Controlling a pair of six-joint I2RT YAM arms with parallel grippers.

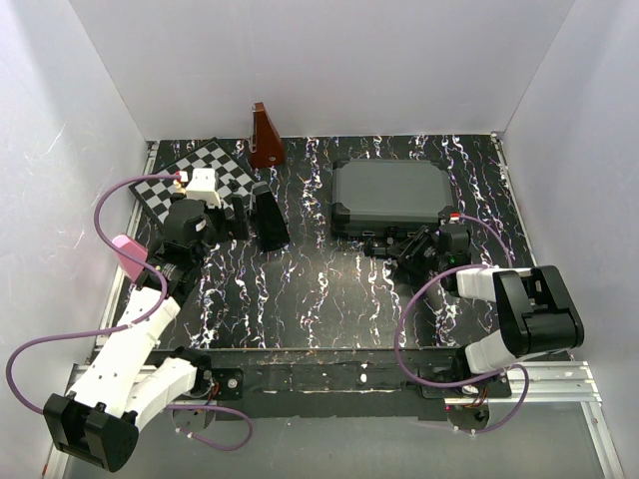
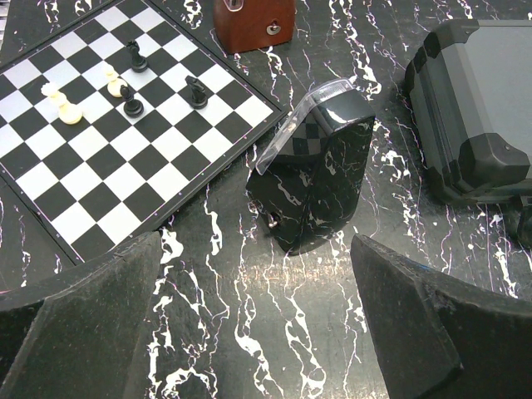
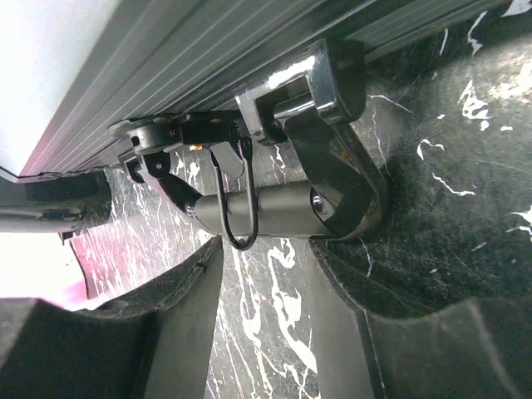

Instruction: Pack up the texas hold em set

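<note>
Texas hold em set, black hard case (image 1: 389, 192): is lying flat with its lid down at the far right of the bench (image 1: 319, 289), well apart from the chessboard. Its carrying handle (image 3: 274, 209) is facing the near edge, hanging from a black bracket (image 3: 332, 108) on the case's ribbed front wall.

Right tool (image 3: 266, 249): is sitting low at the case's front edge. Its jaws are standing partly apart, with marbled bench showing in the gap. The handle bar is lying just beyond the fingertips and nothing is clamped. Whether a finger is touching the bracket cannot be told.

Left tool (image 2: 255, 241): is hovering over the left half of the bench. Its jaws are spread wide and holding nothing.

Black pyramid-shaped object (image 2: 320, 174): is standing just ahead of the left tool, between the chessboard and the case, and is carrying a clear panel at its top.

Chessboard (image 2: 125, 125): is lying at the far left and is bearing a few black pieces (image 2: 196, 91) and white pieces (image 2: 58, 104).

Brown pyramid-shaped object (image 2: 253, 21): is standing by the back wall, just beyond the chessboard's far corner.
</note>
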